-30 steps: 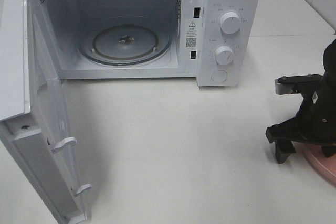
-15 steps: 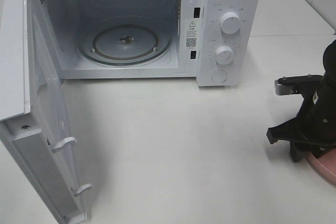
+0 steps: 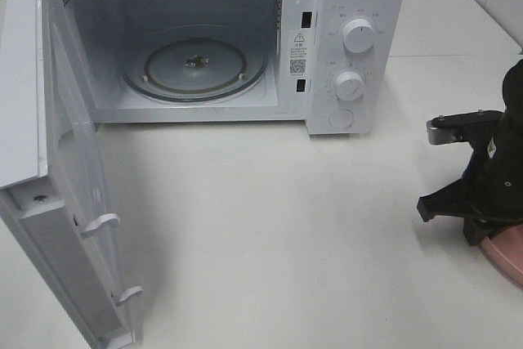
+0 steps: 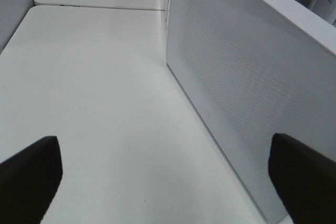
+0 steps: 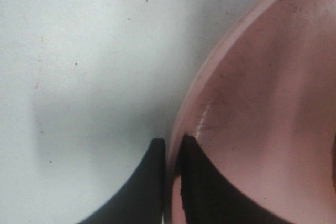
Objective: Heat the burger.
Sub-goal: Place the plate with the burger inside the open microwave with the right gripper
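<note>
The white microwave (image 3: 351, 6) stands at the back with its door (image 3: 57, 177) swung wide open and its glass turntable (image 3: 194, 64) bare. A pink plate (image 3: 505, 252) lies at the table's right edge, mostly hidden under my right arm. In the right wrist view my right gripper (image 5: 172, 142) is shut on the plate's rim (image 5: 191, 106), one finger outside and one inside. In the high view the gripper (image 3: 474, 230) sits low on the plate's left edge. The burger is out of view. My left gripper (image 4: 168, 182) is open and empty beside the microwave's side wall (image 4: 247, 93).
The microwave's two knobs (image 3: 359, 35) and round button (image 3: 341, 118) face forward on its right panel. The open door sticks out over the left front of the white table (image 3: 270, 234).
My right gripper has shifted to the right and risen slightly at the pink plate's rim, closing on it. The microwave and the left arm have not moved.
</note>
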`<state>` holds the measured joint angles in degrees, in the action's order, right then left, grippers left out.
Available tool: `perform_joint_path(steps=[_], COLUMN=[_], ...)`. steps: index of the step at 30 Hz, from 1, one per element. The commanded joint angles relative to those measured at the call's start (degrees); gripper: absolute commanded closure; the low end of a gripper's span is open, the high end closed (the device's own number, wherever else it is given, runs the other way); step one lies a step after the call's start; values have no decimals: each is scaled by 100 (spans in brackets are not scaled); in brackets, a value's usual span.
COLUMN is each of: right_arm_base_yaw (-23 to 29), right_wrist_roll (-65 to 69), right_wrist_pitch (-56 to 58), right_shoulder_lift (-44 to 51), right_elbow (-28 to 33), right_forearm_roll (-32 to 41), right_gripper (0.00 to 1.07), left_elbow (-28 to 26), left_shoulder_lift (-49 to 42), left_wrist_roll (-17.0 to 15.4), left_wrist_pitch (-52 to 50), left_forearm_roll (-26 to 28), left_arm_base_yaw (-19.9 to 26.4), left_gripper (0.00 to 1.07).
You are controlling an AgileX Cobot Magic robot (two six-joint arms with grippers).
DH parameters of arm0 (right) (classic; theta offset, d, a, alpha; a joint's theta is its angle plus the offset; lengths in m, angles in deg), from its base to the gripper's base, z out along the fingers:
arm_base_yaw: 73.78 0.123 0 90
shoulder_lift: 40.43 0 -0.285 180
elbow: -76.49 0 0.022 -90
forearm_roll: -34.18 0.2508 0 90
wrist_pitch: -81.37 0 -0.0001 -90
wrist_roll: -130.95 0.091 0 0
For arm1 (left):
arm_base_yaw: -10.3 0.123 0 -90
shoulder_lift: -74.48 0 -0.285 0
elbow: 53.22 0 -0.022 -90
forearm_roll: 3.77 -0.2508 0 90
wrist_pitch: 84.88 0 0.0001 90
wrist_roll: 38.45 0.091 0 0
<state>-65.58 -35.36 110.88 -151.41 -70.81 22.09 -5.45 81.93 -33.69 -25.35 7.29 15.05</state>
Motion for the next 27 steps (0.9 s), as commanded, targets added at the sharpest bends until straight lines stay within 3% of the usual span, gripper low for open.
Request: perform_joint_path(steps=[1,8,21,27], right_arm_base_yaw=[-6,160,802,945], right_wrist_roll=[143,372,1856,2080], right_wrist_pitch=[86,275,871,1140], right_shoulder_lift=[-17,-17,223,315], right_elbow=[23,23,23,23], right_forearm_roll=[0,-246,-1730,-1977], right_gripper=[107,107,107,107], left_elbow=[17,17,17,17], left_shoulder_lift=[-115,-115,-115,-115], left_wrist_roll=[6,6,6,6], left_wrist_pitch=[-46,-46,-46,-46], left_forearm_roll=[-6,-6,-6,-6], left_arm_base_yaw=[-11,-11,-11,-11], left_gripper=[6,6,6,6])
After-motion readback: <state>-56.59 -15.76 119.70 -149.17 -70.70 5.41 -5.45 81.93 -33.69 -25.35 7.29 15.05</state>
